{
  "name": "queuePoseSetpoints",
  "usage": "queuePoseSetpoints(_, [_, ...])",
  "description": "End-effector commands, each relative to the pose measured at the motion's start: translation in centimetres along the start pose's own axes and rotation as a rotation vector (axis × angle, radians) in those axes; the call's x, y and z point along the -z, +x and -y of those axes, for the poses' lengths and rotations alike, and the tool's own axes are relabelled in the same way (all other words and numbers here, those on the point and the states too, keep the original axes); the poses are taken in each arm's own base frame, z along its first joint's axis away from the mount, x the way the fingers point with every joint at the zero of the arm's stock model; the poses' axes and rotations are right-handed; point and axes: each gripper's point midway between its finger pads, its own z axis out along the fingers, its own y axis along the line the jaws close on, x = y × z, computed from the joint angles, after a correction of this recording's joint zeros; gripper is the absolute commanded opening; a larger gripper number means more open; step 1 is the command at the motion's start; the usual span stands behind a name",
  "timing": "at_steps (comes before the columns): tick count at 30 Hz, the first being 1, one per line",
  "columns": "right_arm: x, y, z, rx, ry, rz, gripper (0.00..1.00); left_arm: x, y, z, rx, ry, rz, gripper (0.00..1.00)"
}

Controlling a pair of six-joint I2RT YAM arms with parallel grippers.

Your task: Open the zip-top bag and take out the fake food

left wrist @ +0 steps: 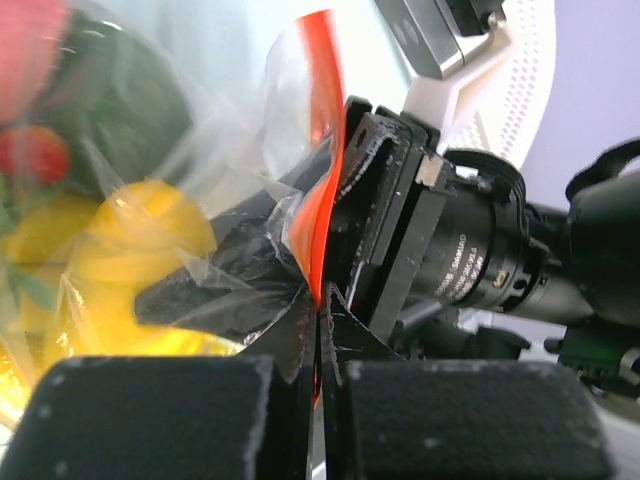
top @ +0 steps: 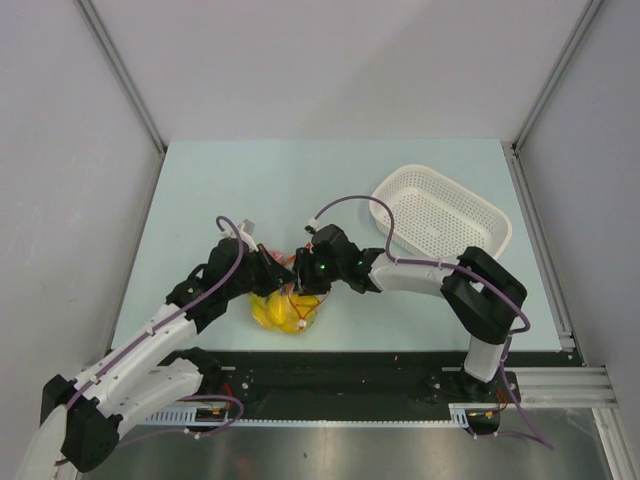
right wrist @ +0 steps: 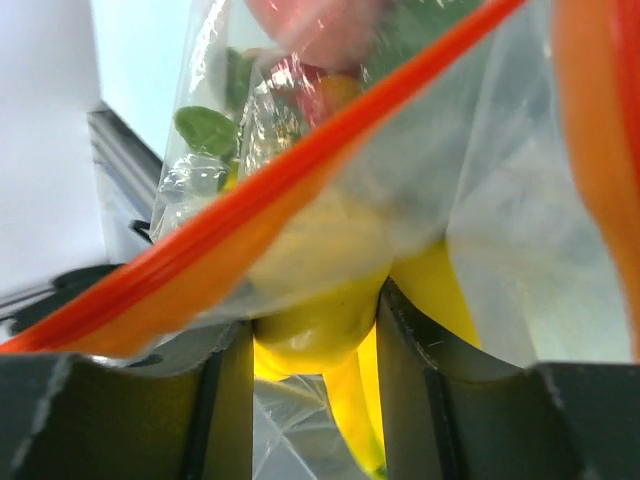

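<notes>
Crinkly clear plastic zip-top bag [top: 284, 313] sits near-centre on the pale blue table [top: 250, 180], its mouth hidden under both wrists from above. Left gripper [left wrist: 318, 325] is clenched on the thin red zip strip [left wrist: 318, 215]. Right gripper [right wrist: 315, 330] has its jaws closed around a yellow toy fruit in the bag. Blurred yellow toy fruit [left wrist: 150, 235] lies inside.

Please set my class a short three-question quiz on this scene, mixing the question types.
1. True or false: the fake food lies inside the zip-top bag.
2. What does the left hand pinch? A) the red zip strip B) the white basket C) a purple cable
3. Fill in: most of the food seen through the plastic is ___ in colour.
Key: 1 true; 2 A; 3 yellow.
</notes>
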Motion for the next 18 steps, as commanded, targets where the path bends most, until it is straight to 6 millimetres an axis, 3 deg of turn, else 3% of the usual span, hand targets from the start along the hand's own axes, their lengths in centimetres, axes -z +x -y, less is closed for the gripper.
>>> queuePoseSetpoints(1, [3.0,-0.6,1.0,0.132,0.116,0.039,0.00,2.4,-0.8,4.4,-0.077,0.141,0.010,0.00])
queuePoseSetpoints(5, [5.5,-1.4,1.2,0.179,0.160,0.070,0.00,2.9,-1.9,4.9,-0.102,0.141,0.049,0.00])
queuePoseSetpoints(9, [8.2,-3.6,1.4,0.192,0.191,0.143,0.00,2.6,-1.9,5.0,-0.110,0.140,0.038,0.00])
queuePoseSetpoints(13, [10.7,-4.9,0.1,0.241,0.164,0.192,0.00,2.5,-2.1,5.8,-0.099,0.170,0.034,0.00])
queuePoseSetpoints(18, [15.7,-7.2,-1.8,0.326,0.198,0.304,0.00,2.4,-2.4,8.3,-0.064,0.232,-0.003,0.00])
